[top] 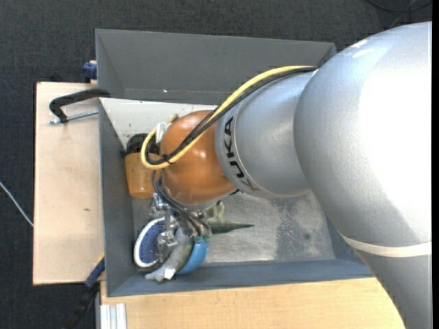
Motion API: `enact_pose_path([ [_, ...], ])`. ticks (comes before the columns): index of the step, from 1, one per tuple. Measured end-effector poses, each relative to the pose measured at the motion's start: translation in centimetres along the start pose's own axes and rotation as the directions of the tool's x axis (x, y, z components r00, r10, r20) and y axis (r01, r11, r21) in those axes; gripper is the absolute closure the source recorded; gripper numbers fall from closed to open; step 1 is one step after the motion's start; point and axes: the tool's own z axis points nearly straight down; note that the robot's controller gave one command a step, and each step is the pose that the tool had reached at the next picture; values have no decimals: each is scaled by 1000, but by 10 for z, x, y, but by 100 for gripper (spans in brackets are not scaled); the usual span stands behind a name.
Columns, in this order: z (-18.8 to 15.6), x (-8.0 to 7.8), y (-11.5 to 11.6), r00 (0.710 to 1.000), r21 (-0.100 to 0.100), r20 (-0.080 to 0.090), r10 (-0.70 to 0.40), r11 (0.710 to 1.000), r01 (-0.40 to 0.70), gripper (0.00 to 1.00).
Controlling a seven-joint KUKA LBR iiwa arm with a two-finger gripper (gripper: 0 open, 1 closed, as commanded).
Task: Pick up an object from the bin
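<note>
The pincer (170, 237) hangs low in the lower-left corner of the grey metal bin (206, 60), over a round blue disc with a white rim (145, 247). A green pointed leaf-like piece (232, 227) lies just beside it. Whether the pincer is apart or together cannot be told.

Matt grey metal bin (206, 60), glossy arm (329, 129)

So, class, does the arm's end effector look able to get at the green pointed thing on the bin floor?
Probably yes. The green pointed thing lies just right of the end effector on bare floor of the bin, nothing on top; its blunt end is hidden by the wrist.
</note>
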Motion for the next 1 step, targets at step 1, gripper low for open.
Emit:
enact_pose_path([
  [1,-161,11,-11,999,0,11,-39,999,39,100],
])
